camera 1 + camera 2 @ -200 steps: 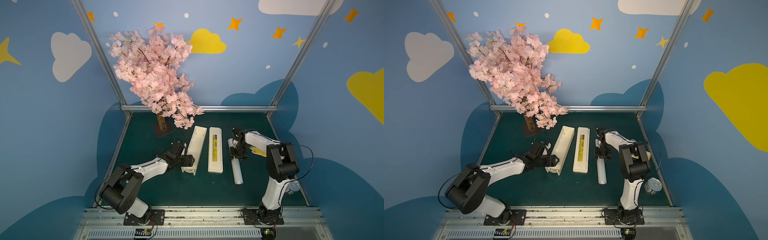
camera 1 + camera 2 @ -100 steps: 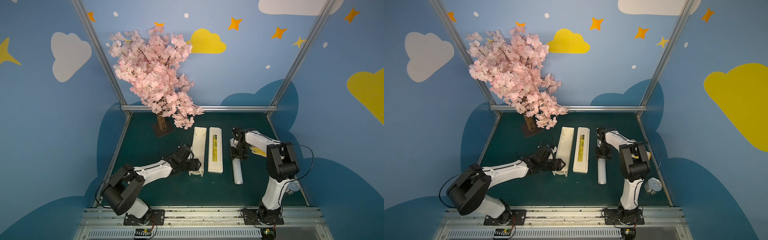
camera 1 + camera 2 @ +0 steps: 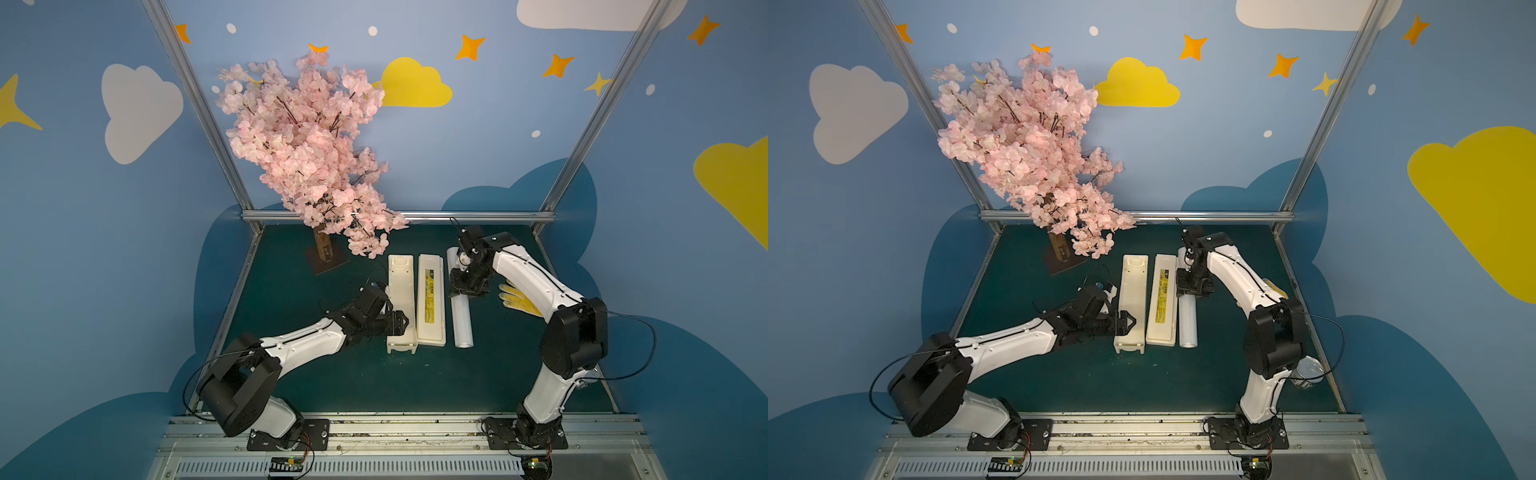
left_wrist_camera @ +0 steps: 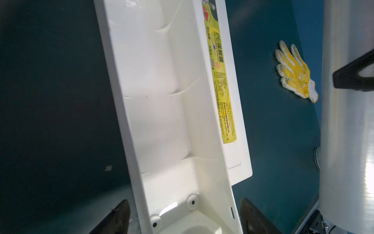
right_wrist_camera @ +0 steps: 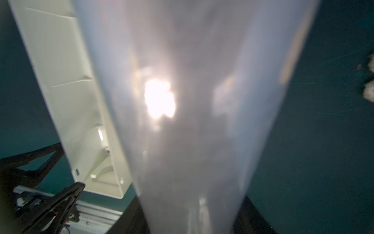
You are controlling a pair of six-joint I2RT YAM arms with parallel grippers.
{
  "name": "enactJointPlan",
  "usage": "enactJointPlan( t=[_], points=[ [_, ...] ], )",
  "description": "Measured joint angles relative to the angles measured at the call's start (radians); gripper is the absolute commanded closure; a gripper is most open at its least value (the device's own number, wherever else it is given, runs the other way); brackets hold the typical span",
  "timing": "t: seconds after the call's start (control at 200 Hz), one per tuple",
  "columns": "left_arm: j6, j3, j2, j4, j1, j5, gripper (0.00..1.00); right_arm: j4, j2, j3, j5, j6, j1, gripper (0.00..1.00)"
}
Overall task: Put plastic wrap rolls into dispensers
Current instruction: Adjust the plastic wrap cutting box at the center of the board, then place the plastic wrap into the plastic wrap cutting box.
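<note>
While right pincer (image 3: 463, 291) clenches one plastic wrap roll (image 3: 462, 326), left pincer (image 3: 398, 324) spread astride one dispenser (image 3: 402, 282).

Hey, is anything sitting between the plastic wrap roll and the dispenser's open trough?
Yes. The dispenser's opened lid lies flat between the plastic wrap roll and the trough, and the open left gripper straddles the trough's near end.

Blue walls (image 3: 83, 257) carry white clouds (image 3: 137, 110), yellow clouds (image 3: 411, 85) and orange stars (image 3: 469, 45). 2 aluminium posts (image 3: 199, 112) rise from the far corners of the dark green surface (image 3: 374, 382), joined by a crossbar (image 3: 478, 216). A pink blossom tree (image 3: 303, 141) stands near the far left corner.
</note>
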Motion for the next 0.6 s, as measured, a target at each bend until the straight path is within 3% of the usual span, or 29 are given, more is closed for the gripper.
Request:
enactJointPlan(
  t=[0.335, 0.601],
  points=[
    [0.052, -0.030, -0.229, -0.140, 0.143, -0.113, 0.13, -0.007, 0.193, 0.279, -0.141, 0.131, 0.137, 0.75],
    [0.060, -0.101, -0.275, -0.180, 0.166, -0.120, 0.13, -0.005, 0.382, 0.431, -0.163, 0.212, 0.189, 0.75]
  ],
)
